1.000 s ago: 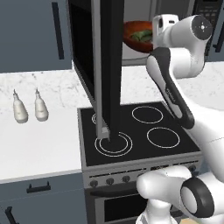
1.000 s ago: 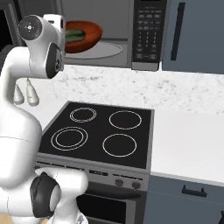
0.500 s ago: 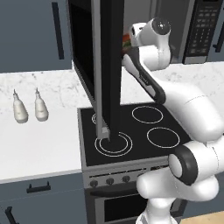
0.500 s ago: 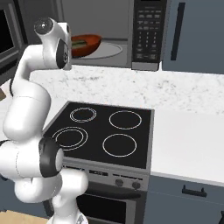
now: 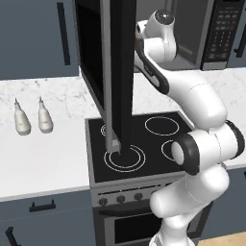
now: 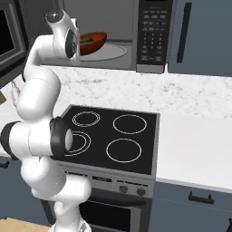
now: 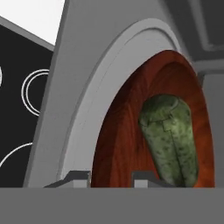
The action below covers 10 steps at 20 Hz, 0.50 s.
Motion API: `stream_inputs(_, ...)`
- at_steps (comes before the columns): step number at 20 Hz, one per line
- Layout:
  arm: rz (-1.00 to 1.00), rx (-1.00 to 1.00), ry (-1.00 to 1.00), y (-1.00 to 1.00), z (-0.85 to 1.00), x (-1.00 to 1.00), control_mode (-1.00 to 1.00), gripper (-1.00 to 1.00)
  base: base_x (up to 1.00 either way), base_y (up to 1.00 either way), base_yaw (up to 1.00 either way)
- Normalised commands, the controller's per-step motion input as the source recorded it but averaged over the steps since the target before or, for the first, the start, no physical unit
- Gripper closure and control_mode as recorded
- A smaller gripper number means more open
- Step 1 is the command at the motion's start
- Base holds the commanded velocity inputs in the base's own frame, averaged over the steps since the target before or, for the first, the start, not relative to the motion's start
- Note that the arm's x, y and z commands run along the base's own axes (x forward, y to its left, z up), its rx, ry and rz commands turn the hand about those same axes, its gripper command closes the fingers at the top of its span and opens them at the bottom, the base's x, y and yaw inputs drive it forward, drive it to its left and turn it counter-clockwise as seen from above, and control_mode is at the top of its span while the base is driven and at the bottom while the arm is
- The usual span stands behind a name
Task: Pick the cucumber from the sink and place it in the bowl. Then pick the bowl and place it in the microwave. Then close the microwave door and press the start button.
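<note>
Your two dark finger tips [image 7: 111, 177] straddle the near rim of the round red-brown bowl [image 7: 127, 135]; whether they actually pinch it, you cannot tell. Inside the bowl lies the mottled dark green cucumber [image 7: 171, 138]. The bowl sits on the pale grey round turntable [image 7: 87, 109] within the black wall-mounted microwave [image 6: 152, 31], above the black four-ring cooktop [image 6: 113, 138]. The wide black microwave door [image 5: 117, 77] hangs swung open. Two small pale shakers [image 5: 31, 117] stand on the white counter [image 5: 43, 158].

Green cucumber [image 7: 169, 139] lying in reddish-brown bowl [image 7: 127, 140], bowl on grey round microwave plate [image 7: 89, 109], black stovetop [image 7: 22, 105] at left
</note>
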Motion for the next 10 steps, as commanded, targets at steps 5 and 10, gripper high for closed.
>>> stream_inputs(5, 0.04, 0.00, -0.01, 0.00, -0.11, -0.19, -1.00, -1.00, 0.00, 0.00, 0.00)
stream_inputs(10, 0.01, 0.00, -0.16, 0.00, 0.00, -0.83, -1.00, -1.00, 0.00, 0.00, 0.00)
